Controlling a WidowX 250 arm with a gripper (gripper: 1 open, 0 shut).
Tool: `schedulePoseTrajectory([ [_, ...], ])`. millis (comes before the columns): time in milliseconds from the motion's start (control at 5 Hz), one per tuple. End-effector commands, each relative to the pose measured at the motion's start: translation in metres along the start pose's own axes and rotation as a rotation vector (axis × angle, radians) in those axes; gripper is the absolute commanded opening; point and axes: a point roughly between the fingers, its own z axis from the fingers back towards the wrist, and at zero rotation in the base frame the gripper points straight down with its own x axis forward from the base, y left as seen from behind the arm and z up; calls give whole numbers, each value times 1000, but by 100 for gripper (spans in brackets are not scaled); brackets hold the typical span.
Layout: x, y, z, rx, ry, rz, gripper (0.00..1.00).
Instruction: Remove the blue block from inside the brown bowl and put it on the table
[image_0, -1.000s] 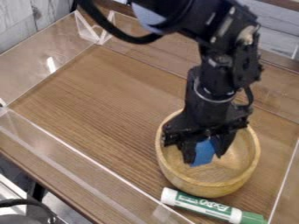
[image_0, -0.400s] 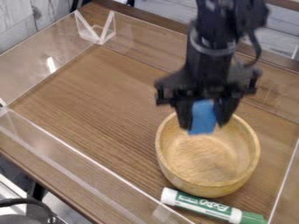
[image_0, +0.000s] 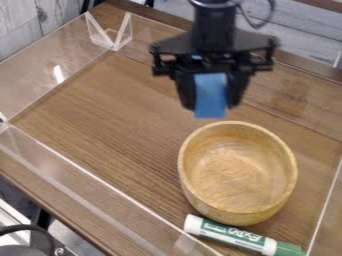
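Note:
My gripper (image_0: 210, 96) points straight down and is shut on the blue block (image_0: 210, 95), which hangs in the air above the table (image_0: 107, 110), up and to the left of the brown bowl (image_0: 238, 170). The block shows between the two dark fingers (image_0: 183, 88). Nothing lies inside the round wooden bowl at the lower right; its inner floor is bare wood.
A green-and-white marker (image_0: 247, 235) lies just in front of the bowl near the front edge. Low clear acrylic walls (image_0: 54, 160) border the tabletop. A small clear stand (image_0: 110, 32) sits at the back left.
The gripper has lifted the blue block out of the bowl and carried it up and to the left. The bowl has stayed in place and now holds nothing.

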Motion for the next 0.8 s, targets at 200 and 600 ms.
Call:
schedulePoseTrajectory([
  [200, -4, 4, 4, -44, -67, -79, 0],
  [600, -3, 17, -4, -11, -91, -122, 0],
])
